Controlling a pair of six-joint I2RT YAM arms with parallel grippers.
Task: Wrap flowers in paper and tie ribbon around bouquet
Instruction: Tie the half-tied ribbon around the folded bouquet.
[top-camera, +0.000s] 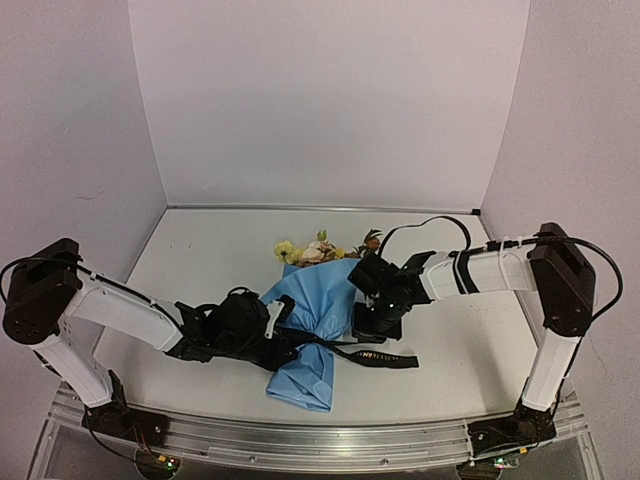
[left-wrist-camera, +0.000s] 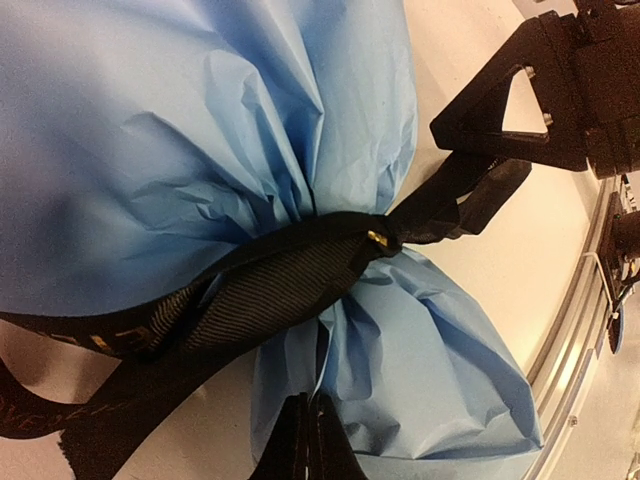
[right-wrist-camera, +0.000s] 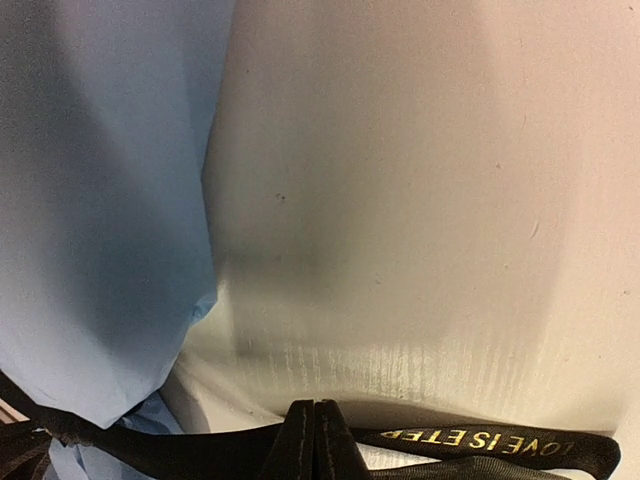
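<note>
Around its waist, the crinkled blue bouquet (top-camera: 315, 295) wears black ribbon (left-wrist-camera: 270, 285).

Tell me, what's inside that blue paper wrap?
You can see flowers: yellow, pink and orange blooms poke out of the paper at its wide far end. Their stems are hidden by the paper, which a black ribbon cinches at the waist.

Seen from above, the stems of the flowers (top-camera: 318, 250) are buried inside the paper (top-camera: 312, 300), and the lettering on the ribbon (top-camera: 378, 357) is too small to read. The left wrist view crops the paper's wide end and the ribbon's loose lengths. In the right wrist view the paper is blurred. There the right fingers (right-wrist-camera: 300, 445) cover the ribbon where it crosses, so a pinch cannot be judged.
</note>
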